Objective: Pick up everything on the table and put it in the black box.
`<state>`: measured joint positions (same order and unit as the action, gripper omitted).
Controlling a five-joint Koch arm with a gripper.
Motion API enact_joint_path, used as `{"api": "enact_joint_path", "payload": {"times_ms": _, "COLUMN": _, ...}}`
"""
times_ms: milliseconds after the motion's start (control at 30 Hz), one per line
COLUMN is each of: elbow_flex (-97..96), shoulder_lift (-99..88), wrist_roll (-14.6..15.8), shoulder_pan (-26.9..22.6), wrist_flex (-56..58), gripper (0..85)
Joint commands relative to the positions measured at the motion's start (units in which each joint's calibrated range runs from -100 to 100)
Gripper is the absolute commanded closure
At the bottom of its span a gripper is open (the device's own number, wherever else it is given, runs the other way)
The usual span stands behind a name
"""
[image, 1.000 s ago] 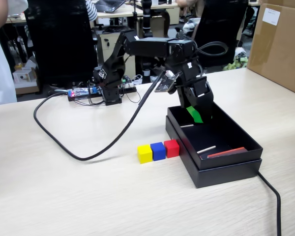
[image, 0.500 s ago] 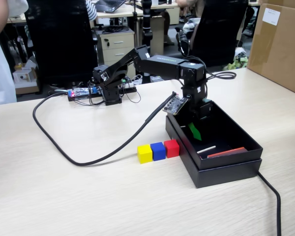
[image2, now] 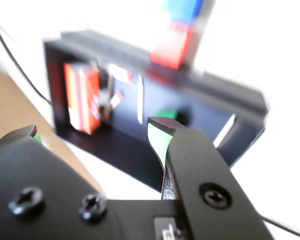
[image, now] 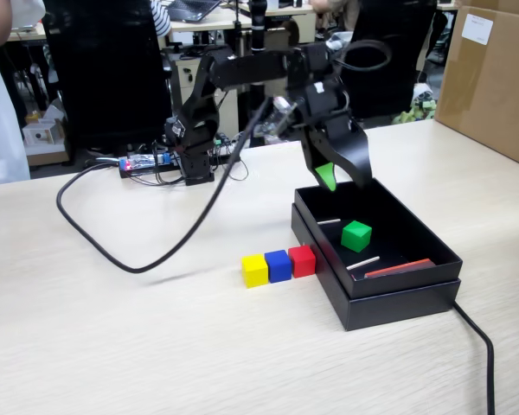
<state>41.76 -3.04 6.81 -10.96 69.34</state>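
Lying inside the shallow matte black cardboard box, the small glossy green cube sits below the released, empty jaws of the gripper. Left of the box, yellow, blue and red cubes line the pale wood-grain surface; office chairs stand far behind.

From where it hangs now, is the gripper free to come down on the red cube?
Probably yes: the gripper is open and empty above the black box. The red cube is clear on top, though it touches the blue cube and box wall.
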Motion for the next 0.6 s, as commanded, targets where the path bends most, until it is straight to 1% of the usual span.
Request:
{"api": "enact_joint_path", "payload": {"times_ms": 0, "elbow_flex": -1.33, "shoulder_lift": -7.8, "wrist_roll": -2.05, "shoulder_pan": 3.13, "wrist_flex": 0.08, "gripper": 41.2}}
{"api": "enact_joint_path", "payload": {"times_ms": 100, "elbow_flex": -8.31, "shoulder_lift": -8.49, "wrist_roll": -2.25, "shoulder_pan": 5.47, "wrist_flex": 0.08, "gripper": 37.6}}
{"api": "enact_joint_path", "payload": {"times_ms": 300, "elbow_flex": -18.46, "shoulder_lift": -2.98, "wrist_roll": -2.0, "shoulder_pan": 8.79, "wrist_flex": -0.35, "gripper": 37.5}}
{"api": "enact_joint_path", "payload": {"times_ms": 567, "elbow_flex": -14.65, "shoulder_lift": 8.03, "wrist_roll": -1.95, "shoulder_pan": 9.77, "wrist_flex": -0.35, "gripper": 37.6}}
